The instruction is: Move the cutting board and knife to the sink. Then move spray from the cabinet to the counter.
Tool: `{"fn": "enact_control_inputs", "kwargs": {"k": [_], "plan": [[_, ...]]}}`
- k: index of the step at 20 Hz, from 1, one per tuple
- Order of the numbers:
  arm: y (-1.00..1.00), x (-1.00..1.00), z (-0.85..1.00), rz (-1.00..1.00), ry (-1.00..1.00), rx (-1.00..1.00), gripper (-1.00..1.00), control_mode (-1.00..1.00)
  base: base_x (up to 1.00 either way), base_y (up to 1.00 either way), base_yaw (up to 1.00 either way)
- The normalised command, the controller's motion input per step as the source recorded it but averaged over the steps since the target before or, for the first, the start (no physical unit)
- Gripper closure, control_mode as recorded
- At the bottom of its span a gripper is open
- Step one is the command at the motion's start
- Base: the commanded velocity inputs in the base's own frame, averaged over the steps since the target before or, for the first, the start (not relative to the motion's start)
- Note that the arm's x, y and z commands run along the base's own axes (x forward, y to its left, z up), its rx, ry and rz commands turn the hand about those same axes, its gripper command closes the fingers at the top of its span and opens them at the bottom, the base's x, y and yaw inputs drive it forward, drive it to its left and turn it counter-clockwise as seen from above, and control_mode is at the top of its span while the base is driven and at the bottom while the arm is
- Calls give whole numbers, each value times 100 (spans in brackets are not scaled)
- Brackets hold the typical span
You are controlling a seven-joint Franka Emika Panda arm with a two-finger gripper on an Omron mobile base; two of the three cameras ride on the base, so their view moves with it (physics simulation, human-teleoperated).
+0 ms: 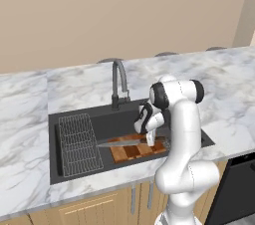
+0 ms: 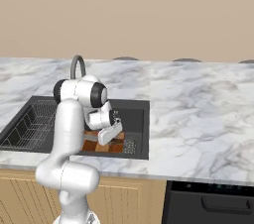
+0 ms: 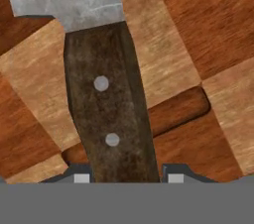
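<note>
The checkered wooden cutting board [image 1: 133,152] lies flat in the right part of the dark sink [image 1: 74,115], with the knife [image 1: 117,143] on top of it, blade pointing left toward the wire rack. My gripper [image 1: 151,141] reaches down into the basin at the knife's handle end. In the hand view the dark brown handle [image 3: 105,111] runs between my two fingertips, which press its sides, over the cutting board [image 3: 198,29]. From the right, the gripper [image 2: 110,137] sits low over the board [image 2: 91,144]. The spray is out of view.
A dark arched faucet [image 1: 118,80] stands behind the basin, close to my arm. The wire rack [image 1: 78,142] fills the sink's left part. White marble counter [image 2: 198,114] stretches to both sides, above wood drawer fronts [image 1: 94,209] and a dark appliance [image 2: 211,203].
</note>
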Motion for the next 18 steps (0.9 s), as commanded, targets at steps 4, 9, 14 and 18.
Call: {"fn": "enact_control_inputs", "kwargs": {"k": [4,9,14,18], "plan": [[2,24,-35,6,9,0,100,-100,0,0,0],[3,18,-29,5,6,0,100,-100,0,0,0],[0,6,-3,2,2,0,-100,-100,0,0,0],[0,-10,8,0,5,0,-100,-100,0,0,0]]}}
